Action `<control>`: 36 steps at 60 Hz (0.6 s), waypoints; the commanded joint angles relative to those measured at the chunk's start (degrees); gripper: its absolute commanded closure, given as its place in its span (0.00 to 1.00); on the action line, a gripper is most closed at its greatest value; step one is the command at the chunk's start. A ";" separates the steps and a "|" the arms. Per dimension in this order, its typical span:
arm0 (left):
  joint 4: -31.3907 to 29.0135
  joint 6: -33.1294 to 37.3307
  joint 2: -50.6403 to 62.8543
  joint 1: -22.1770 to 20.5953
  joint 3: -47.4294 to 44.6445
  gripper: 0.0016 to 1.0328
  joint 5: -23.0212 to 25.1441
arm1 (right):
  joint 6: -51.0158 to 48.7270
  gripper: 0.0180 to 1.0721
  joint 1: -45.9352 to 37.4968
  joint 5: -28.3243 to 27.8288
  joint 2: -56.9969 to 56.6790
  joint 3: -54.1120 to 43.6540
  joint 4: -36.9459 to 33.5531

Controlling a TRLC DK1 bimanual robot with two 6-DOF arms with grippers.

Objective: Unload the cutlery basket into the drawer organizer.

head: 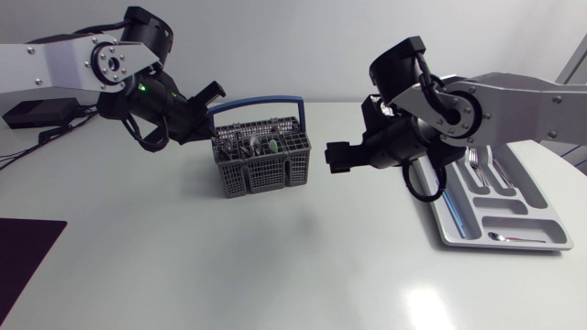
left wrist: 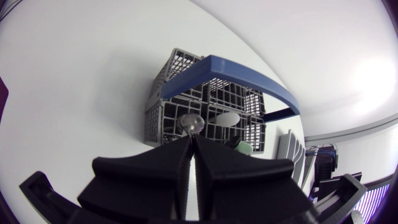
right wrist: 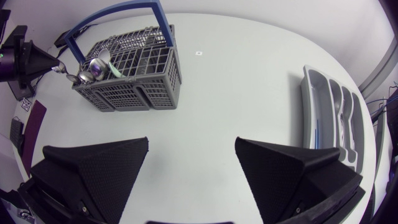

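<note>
The grey cutlery basket (head: 275, 174) with a blue handle (head: 257, 103) stands at mid-table and holds several pieces, among them a pale green one (head: 271, 145). My left gripper (head: 215, 136) is at the basket's left rim. In the left wrist view its fingers (left wrist: 191, 142) meet on the end of a metal spoon (left wrist: 191, 123) sticking out of the basket (left wrist: 158, 115). The right wrist view shows the same spoon (right wrist: 82, 77) above the basket (right wrist: 124, 96). My right gripper (head: 328, 158) hovers just right of the basket, open (right wrist: 191, 162), with nothing in it.
The grey drawer organizer (head: 459, 225) lies at the right, under my right arm, with forks (head: 477, 165) and a spoon (head: 504, 236) in its compartments. A dark mat (head: 23, 257) lies at the front left. A black box (head: 37, 112) with cables sits back left.
</note>
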 commanded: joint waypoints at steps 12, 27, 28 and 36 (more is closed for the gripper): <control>0.33 -0.31 -5.84 0.51 -1.73 0.96 -0.02 | -0.13 0.05 1.32 0.08 1.37 -2.09 1.04; 0.33 0.05 -10.58 0.51 -2.61 0.96 -0.02 | -0.66 0.05 1.50 0.08 1.72 -2.44 1.13; 0.33 0.05 -11.02 0.51 -2.61 0.96 -0.02 | -0.66 0.05 1.50 0.08 1.72 -2.44 1.13; 0.15 0.22 -12.61 0.33 -2.96 0.96 0.95 | -1.36 0.05 1.76 0.08 1.72 -2.71 1.13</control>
